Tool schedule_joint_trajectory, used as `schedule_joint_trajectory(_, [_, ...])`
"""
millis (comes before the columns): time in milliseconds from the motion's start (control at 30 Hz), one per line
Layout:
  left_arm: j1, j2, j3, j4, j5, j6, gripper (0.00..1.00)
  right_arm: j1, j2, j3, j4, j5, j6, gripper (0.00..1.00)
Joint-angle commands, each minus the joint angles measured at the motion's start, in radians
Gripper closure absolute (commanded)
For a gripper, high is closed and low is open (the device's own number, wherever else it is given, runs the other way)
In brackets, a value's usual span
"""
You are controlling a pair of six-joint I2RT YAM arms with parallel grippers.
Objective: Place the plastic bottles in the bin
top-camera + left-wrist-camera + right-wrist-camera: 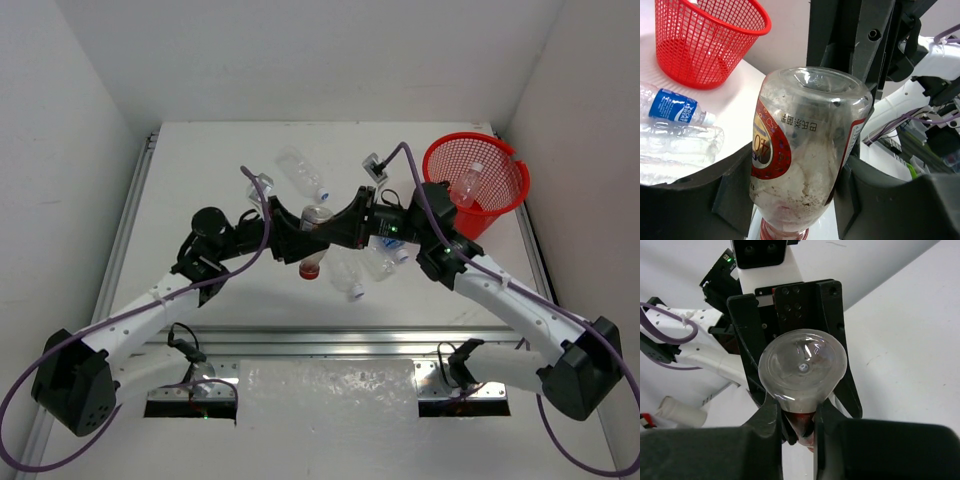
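- Over mid-table, left gripper [792, 197] and right gripper [799, 426] both clamp the same red-label bottle [800, 150], held off the surface.
- One clear bottle [467, 186] sits inside the bin [492, 214].

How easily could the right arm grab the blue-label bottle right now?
Probably not yet: the right gripper is shut on the red-label bottle, which the left gripper also holds. The blue-label bottle lies nearby.

The basket [700, 50] is red, its wall an open lattice of small squares. Well left of the basket, the red-labelled bottle [805, 160] is clear, smeared white inside, with a red cap. The blue-labelled bottle [672, 106] near the basket is clear and white-capped. The table [200, 180] is white. The arms [140, 315] are white and black, with purple cables [266, 230].
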Motion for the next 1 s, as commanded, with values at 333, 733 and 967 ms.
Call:
schedule_joint_trajectory(333, [-0.022, -0.037, -0.017, -0.005, 0.018, 0.064, 0.55, 0.009, -0.048, 0.009, 0.054, 0.119, -0.015, 1.0])
schedule_joint_trajectory(733, [-0.026, -0.051, -0.066, 0.089, 0.089, 0.029, 1.0, 0.009, -0.022, 0.04, 0.142, 0.018, 0.037, 0.35])
schedule_joint_trajectory(967, [-0.028, -0.051, -0.064, 0.089, 0.081, 0.027, 1.0, 0.009, 0.004, 0.097, 0.067, 0.015, 0.005, 0.48])
